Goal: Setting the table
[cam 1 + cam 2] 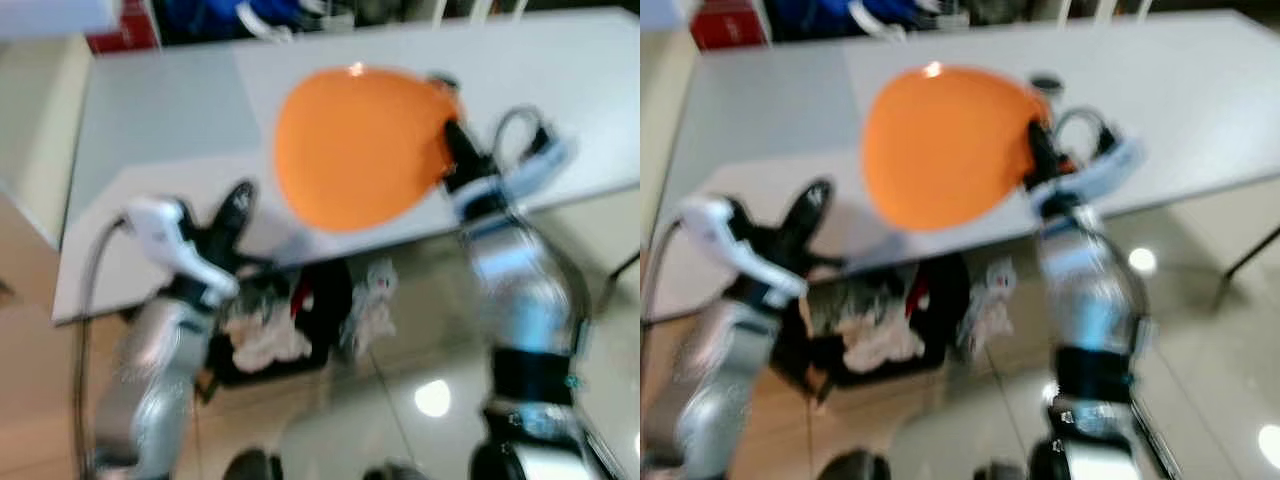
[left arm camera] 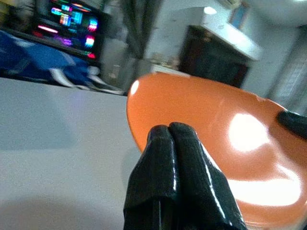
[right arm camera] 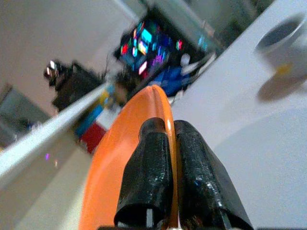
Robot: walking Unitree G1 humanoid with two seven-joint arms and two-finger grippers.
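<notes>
A round orange plate (image 1: 360, 145) hangs tilted over the near edge of the white table (image 1: 150, 110). My right gripper (image 1: 455, 140) is shut on the plate's right rim, one finger on each face, as the right wrist view shows (image 3: 170, 129). My left gripper (image 1: 238, 200) is raised at the table's near edge, left of the plate and apart from it. Its fingers (image 2: 169, 132) are pressed together with nothing between them. A small white cup (image 1: 440, 80) stands on the table just behind the plate. The head views are blurred.
A dark basket (image 1: 290, 320) with crumpled cloth sits on the floor under the table's near edge. Blue fabric (image 1: 220, 15) and a red box (image 1: 125, 30) lie beyond the far side. A lit screen (image 2: 72, 24) glows in the background.
</notes>
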